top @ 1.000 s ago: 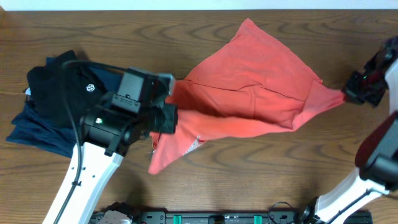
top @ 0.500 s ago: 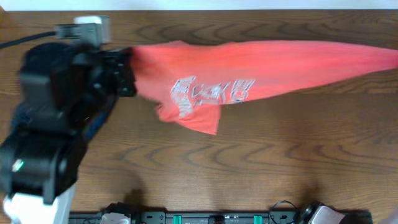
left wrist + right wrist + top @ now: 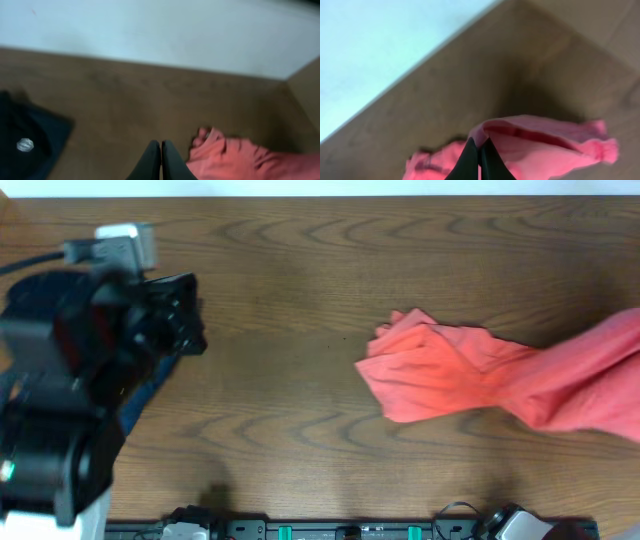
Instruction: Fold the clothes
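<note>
The coral-red T-shirt [image 3: 470,375] lies crumpled on the right half of the wooden table and runs off the right edge of the overhead view. Its print is hidden in the folds. My right gripper [image 3: 480,142] is shut on a folded edge of the shirt [image 3: 545,150] and holds it above the table; it is outside the overhead view. My left gripper [image 3: 192,325] is raised at the far left, well apart from the shirt. In the left wrist view its fingers [image 3: 160,145] are shut and empty, with the shirt [image 3: 235,160] to their right.
A black garment with a small white logo [image 3: 20,145] lies at the left. A strip of the navy garment [image 3: 150,385] shows under my left arm, which hides most of that pile from overhead. A pale wall runs along the table's far edge [image 3: 150,57].
The shirt was stretched between both grippers across the table half a second ago. The left gripper no longer holds it, and the shirt has swung right and collapsed into a heap.
</note>
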Robot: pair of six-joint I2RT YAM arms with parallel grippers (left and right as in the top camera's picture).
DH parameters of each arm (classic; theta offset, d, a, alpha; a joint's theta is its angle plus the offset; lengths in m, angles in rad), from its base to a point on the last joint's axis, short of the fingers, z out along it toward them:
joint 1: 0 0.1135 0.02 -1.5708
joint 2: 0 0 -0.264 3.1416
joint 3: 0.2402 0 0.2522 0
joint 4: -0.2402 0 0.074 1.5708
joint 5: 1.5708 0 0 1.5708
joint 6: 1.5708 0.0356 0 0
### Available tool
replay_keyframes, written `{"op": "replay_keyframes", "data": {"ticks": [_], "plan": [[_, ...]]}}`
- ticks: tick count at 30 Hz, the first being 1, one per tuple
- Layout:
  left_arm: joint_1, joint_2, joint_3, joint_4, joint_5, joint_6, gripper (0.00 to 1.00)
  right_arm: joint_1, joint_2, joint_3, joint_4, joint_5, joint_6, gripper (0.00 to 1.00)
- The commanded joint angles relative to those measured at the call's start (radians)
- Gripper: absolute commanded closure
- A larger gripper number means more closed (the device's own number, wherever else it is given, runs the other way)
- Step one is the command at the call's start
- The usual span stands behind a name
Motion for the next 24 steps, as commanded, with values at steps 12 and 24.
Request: {"op": "replay_keyframes", "data": {"ticks": [12, 24], "plan": [[-0.192, 0.489, -0.022, -0.088, 0.253, -0.006, 0.64, 0.021, 0.187, 0.003, -0.106, 0.093, -0.020, 0.99], [-0.480, 0.904, -0.022, -0.080, 0.343, -0.159, 0.32, 0.021, 0.188, 0.003, -0.104, 0.101, -0.027, 0.99]]}}
